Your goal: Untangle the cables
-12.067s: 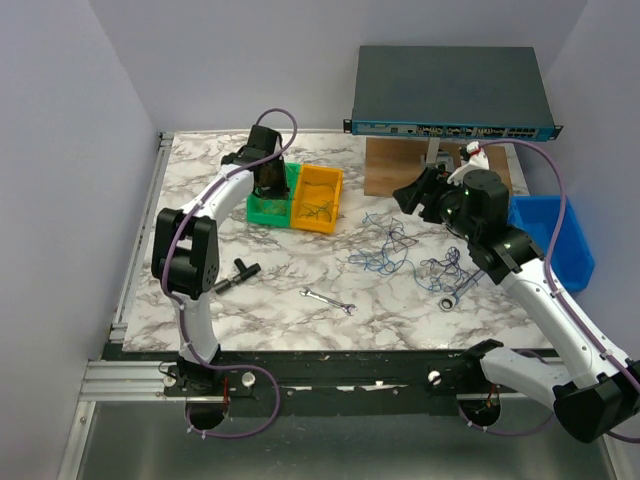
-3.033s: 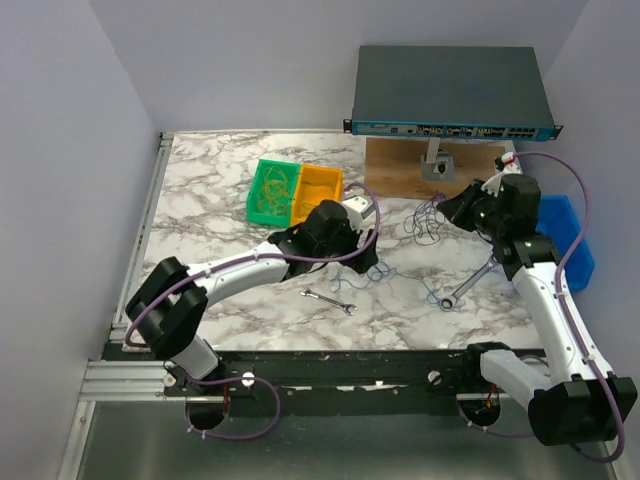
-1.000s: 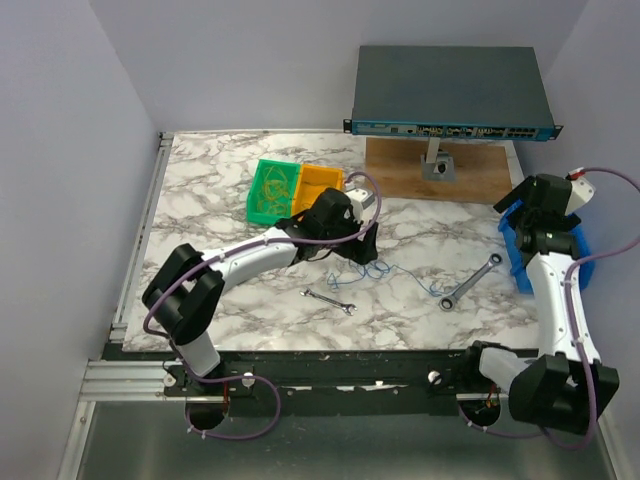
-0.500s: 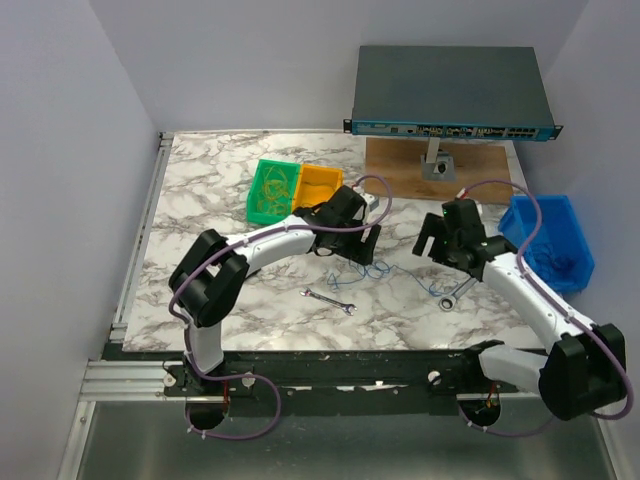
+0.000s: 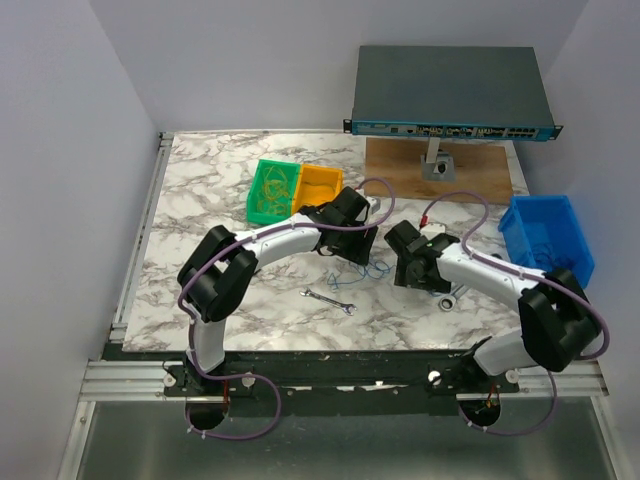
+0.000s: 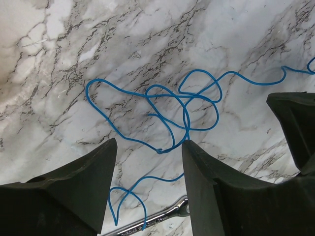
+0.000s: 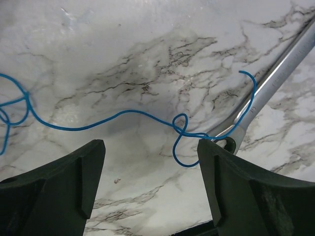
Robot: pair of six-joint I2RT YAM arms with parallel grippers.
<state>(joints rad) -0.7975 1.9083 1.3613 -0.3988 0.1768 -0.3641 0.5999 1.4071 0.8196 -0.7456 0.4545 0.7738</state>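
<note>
White marble-look table (image 5: 200, 180), both arms reaching into the middle of it. The thin blue thread-like wire (image 6: 186, 114) lies flat there, with its knotted loops right below the left gripper (image 6: 149, 147) and one long tail under the right gripper (image 7: 151, 147). Both sets of fingers are spread with nothing in them. My guess is one arm per end, so they can pull apart. The wire runs left to right, its free tip crossing the silver ring-end wrench (image 7: 275, 78).

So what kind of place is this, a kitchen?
Probably a robot lab workbench, not a kitchen: a left arm and right arm bolted to a marble-look table, a network switch behind, and a green bin.
</note>
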